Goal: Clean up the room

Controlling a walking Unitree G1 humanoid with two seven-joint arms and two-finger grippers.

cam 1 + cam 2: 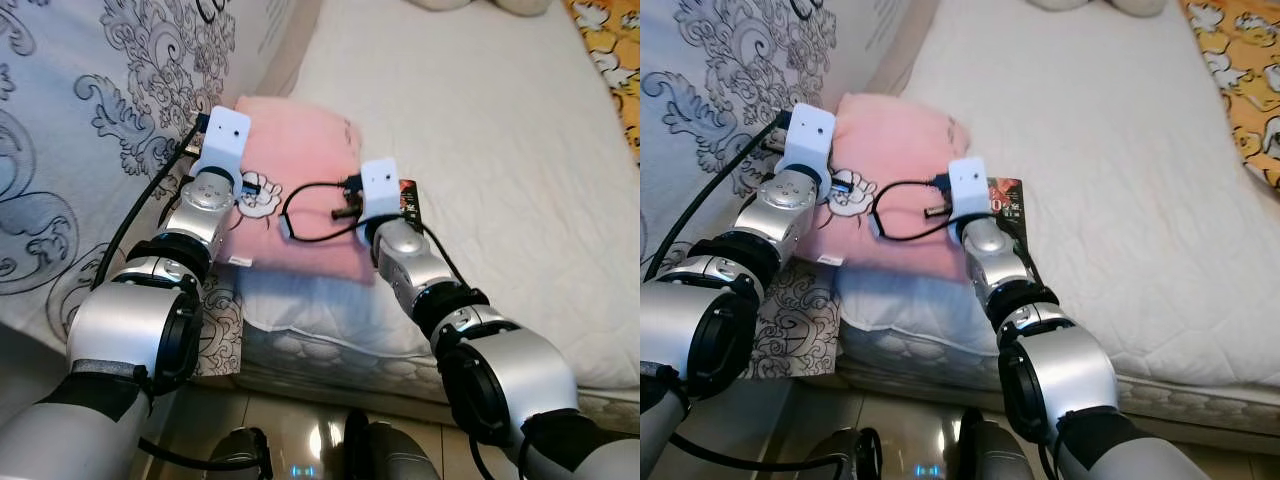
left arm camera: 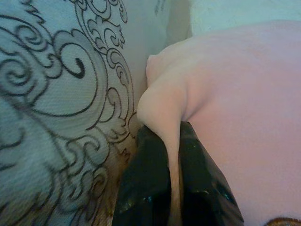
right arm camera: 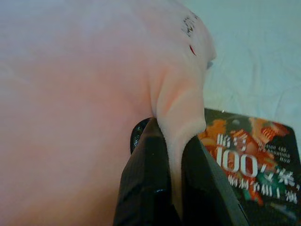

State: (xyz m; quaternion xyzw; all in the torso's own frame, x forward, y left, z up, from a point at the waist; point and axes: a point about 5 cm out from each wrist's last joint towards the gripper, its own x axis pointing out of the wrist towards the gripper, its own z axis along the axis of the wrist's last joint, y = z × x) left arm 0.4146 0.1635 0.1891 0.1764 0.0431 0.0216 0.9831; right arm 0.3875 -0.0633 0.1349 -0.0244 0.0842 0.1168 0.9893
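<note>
A pink pillow (image 1: 300,165) with a small cartoon print lies on the near left part of the white bed (image 1: 500,160). My left gripper (image 2: 173,155) is shut on the pillow's left edge, with pink fabric pinched between its black fingers (image 2: 143,183). On the pillow's right edge my right gripper (image 3: 174,155) is shut too, a fold of fabric squeezed between its fingers (image 3: 146,179). Both wrists (image 1: 222,140) (image 1: 380,190) are at the pillow's sides. A dark book (image 3: 244,160) with an orange cover lies on the bed beside the right gripper.
A grey cloth with black scroll pattern (image 1: 90,120) hangs smooth along the bed's left side. A yellow patterned cloth (image 1: 615,60) sits at the far right of the bed. Tiled floor (image 1: 300,420) shows below the mattress edge.
</note>
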